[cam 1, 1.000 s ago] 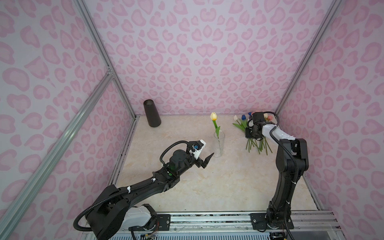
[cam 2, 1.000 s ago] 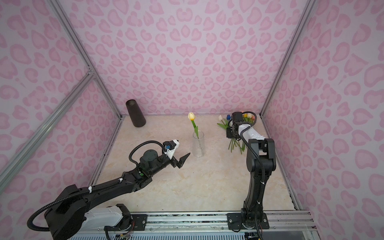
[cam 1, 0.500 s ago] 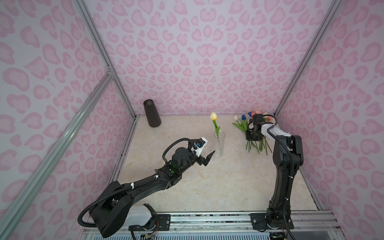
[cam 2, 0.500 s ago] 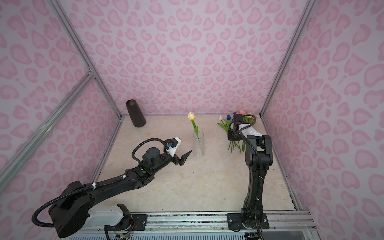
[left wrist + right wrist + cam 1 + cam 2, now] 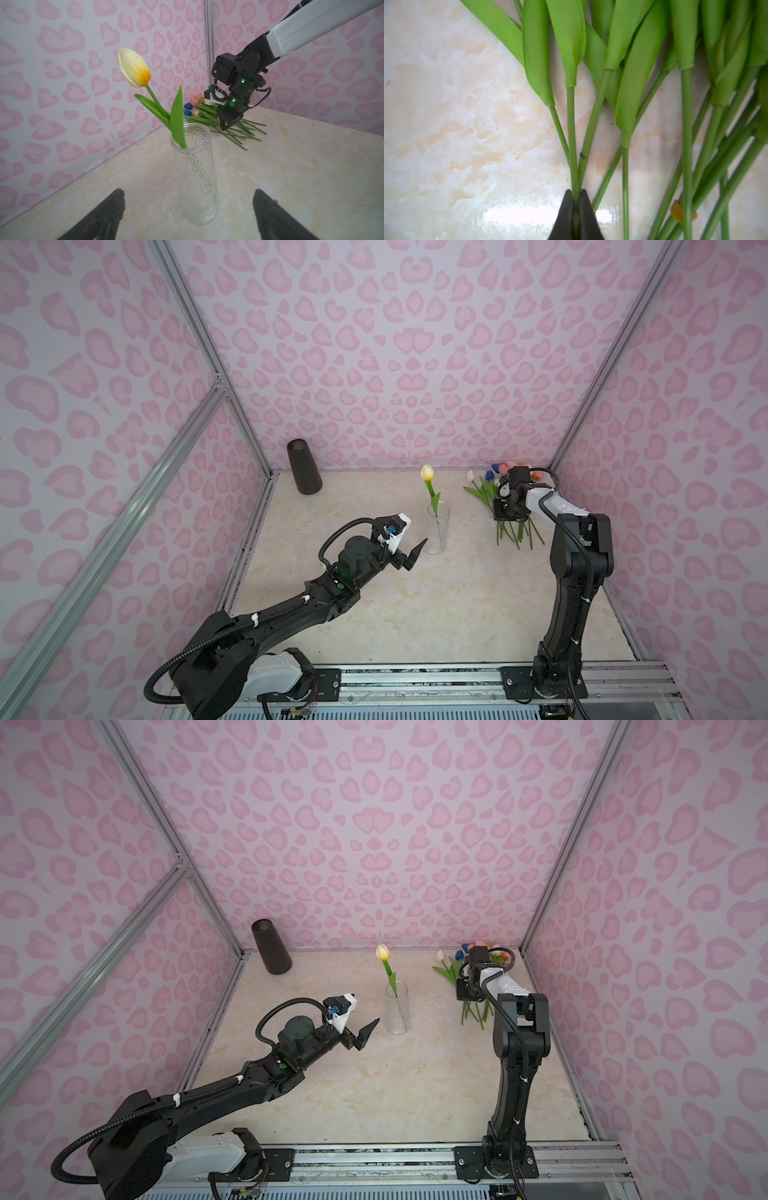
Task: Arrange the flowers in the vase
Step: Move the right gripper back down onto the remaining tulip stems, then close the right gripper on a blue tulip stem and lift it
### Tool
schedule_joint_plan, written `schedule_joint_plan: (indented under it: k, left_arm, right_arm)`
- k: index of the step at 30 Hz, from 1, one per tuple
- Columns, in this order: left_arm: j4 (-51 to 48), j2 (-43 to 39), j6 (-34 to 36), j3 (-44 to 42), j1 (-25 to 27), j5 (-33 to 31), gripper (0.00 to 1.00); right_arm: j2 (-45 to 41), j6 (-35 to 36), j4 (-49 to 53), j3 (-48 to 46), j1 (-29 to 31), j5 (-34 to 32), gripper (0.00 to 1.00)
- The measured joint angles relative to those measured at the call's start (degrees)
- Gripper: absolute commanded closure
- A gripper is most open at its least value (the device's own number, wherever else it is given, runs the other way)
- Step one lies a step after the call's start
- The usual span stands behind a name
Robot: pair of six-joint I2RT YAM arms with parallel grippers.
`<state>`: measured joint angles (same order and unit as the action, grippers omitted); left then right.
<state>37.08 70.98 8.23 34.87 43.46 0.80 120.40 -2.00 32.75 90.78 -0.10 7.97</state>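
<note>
A clear glass vase (image 5: 438, 531) (image 5: 397, 1011) (image 5: 197, 176) stands mid-table and holds one yellow tulip (image 5: 427, 472) (image 5: 382, 952) (image 5: 135, 68). The other flowers (image 5: 484, 489) (image 5: 449, 969) (image 5: 207, 116) lie in a pile at the back right. My right gripper (image 5: 505, 514) (image 5: 465, 996) (image 5: 225, 126) (image 5: 575, 192) points down into their stems. It is shut on a thin green stem (image 5: 572, 135) at the pile's near edge. My left gripper (image 5: 413, 553) (image 5: 365, 1033) (image 5: 188, 191) hovers just left of the vase, open wide and holding nothing.
A dark tapered container (image 5: 305, 468) (image 5: 272, 948) stands in the back left corner. Pink-patterned walls with metal posts (image 5: 582, 423) close in the marble-look table (image 5: 436, 614) on three sides. A metal rail (image 5: 415, 676) runs along the front edge.
My right gripper has closed on a stem in the pile, and its arm has come down a little. My left arm has stayed about where it was, still open.
</note>
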Motion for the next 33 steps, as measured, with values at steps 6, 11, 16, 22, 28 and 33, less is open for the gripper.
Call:
schedule_joint_plan:
  k: [6,11,16,22,28,33]
  left_arm:
    - [-0.1,-1.6,0.5,-2.0,0.0,-2.6,0.03]
    - [0.2,-2.0,0.9,-2.4,0.0,-3.8,0.03]
    - [0.4,-0.6,1.5,-2.1,0.0,-4.6,0.03]
    - [1.4,0.5,2.3,-1.1,0.0,-5.6,0.03]
    - [1.7,0.3,2.3,-1.1,0.0,-5.7,0.03]
    - [1.7,-0.3,2.3,-1.1,0.0,-6.2,0.03]
  right_arm:
    - [-2.4,0.0,0.4,-0.5,0.0,0.0,0.94]
    - [-5.1,-0.5,1.4,-0.5,0.4,0.0,0.95]
    - [-7.4,-0.9,1.4,-0.5,1.6,0.0,0.96]
    - [-7.7,-1.5,1.4,-0.5,1.9,-0.1,0.97]
    - [-9.5,-1.5,1.3,-1.5,1.8,-0.2,0.97]
    - [-11.2,-1.9,0.9,-2.8,1.9,0.6,0.94]
